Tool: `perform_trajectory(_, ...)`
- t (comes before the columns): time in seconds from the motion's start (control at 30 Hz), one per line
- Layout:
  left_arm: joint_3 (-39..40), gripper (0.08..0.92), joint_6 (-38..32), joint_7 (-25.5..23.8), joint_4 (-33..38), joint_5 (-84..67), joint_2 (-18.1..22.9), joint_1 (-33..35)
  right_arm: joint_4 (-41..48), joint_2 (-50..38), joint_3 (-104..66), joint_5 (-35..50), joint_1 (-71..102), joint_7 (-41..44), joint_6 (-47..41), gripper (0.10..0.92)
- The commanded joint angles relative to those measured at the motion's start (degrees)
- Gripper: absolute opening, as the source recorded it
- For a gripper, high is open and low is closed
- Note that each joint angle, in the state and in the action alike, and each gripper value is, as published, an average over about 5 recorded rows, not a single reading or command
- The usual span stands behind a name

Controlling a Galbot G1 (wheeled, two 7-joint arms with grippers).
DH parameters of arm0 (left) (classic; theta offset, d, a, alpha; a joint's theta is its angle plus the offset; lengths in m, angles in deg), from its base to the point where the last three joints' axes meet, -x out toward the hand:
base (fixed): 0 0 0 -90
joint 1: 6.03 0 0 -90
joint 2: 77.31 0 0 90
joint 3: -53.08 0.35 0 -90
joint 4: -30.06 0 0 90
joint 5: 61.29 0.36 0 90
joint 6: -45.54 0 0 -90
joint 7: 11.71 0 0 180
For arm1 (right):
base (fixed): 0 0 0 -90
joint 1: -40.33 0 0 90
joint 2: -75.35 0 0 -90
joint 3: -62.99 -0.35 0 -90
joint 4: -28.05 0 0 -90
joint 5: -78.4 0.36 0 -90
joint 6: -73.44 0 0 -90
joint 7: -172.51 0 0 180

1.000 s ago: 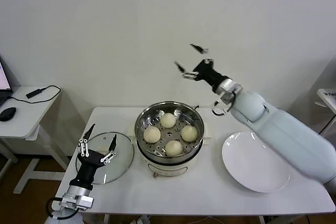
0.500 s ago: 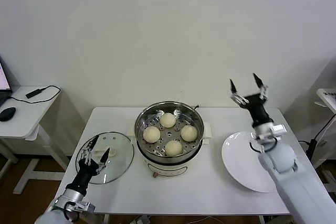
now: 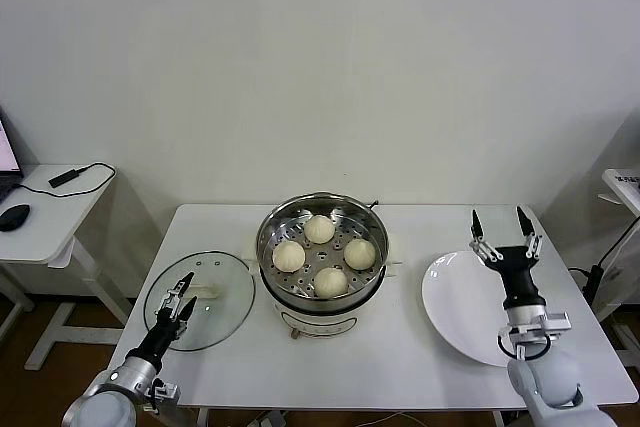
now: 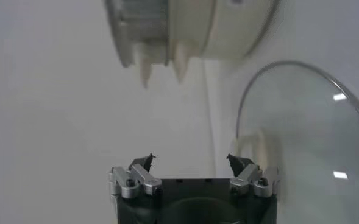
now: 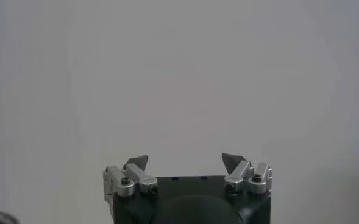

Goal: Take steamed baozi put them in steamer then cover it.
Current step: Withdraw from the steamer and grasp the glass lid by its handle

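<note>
The steamer [image 3: 268, 232] stands uncovered at the table's middle on its cream base [image 4: 228, 27]. Several baozi lie on its perforated tray, among them one at the back [image 3: 320, 228] and one at the front [image 3: 331, 281]. The cover [image 3: 215, 317], a glass lid, lies flat on the table to the steamer's left; its white handle [image 4: 252, 145] also shows. My left gripper [image 3: 184, 292] [image 4: 191, 159] is open and empty, above the lid. My right gripper [image 3: 497, 217] [image 5: 185, 161] is open and empty, fingers pointing up, above the white plate.
An empty white plate [image 3: 455, 317] lies to the right of the steamer. A side desk [image 3: 50, 212] with a mouse and cable stands off the table's left. A plain wall runs behind the table.
The right arm swung from high behind the steamer down to the right, above the plate. The left gripper drew back toward the table's near-left corner. Both stayed open.
</note>
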Motion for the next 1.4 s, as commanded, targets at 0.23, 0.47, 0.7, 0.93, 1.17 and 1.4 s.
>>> perform_trajectory(0.23, 2.6, 0.823, 3.2, 2.0, -8.5, 3.8, 1.0, -7.4, 0.8, 4.0, -3.8, -1.4, 5.4, 0.4, 1.5, 0.823)
perform_trajectory(0.47, 3.2, 0.823, 3.7, 2.5, -9.9, 3.9, 1.8, -9.2, 1.0, 4.5, -4.2, -1.6, 5.5, 0.5, 1.9, 0.823)
perform_trajectory(0.7, 4.0, 0.823, 3.9, 2.6, -11.2, 3.9, 2.6, -10.5, 1.1, 4.4, -4.7, -1.6, 5.5, 0.4, 2.0, 0.823)
perform_trajectory(0.93, 4.6, 0.823, 4.1, 2.7, -13.0, 3.9, 3.4, -12.0, 0.2, 3.5, -5.2, -1.5, 5.1, 0.2, 1.6, 0.823)
perform_trajectory(1.17, 4.8, 0.781, 4.5, 2.3, -14.6, 3.5, 3.4, -12.2, -0.2, 3.6, -5.4, -1.6, 4.8, 0.1, 1.4, 0.823)
perform_trajectory(1.4, 4.8, 0.584, 4.6, 2.4, -15.4, 2.4, 3.6, -12.2, -0.6, 3.7, -5.4, -1.8, 4.6, 0.0, 1.3, 0.823)
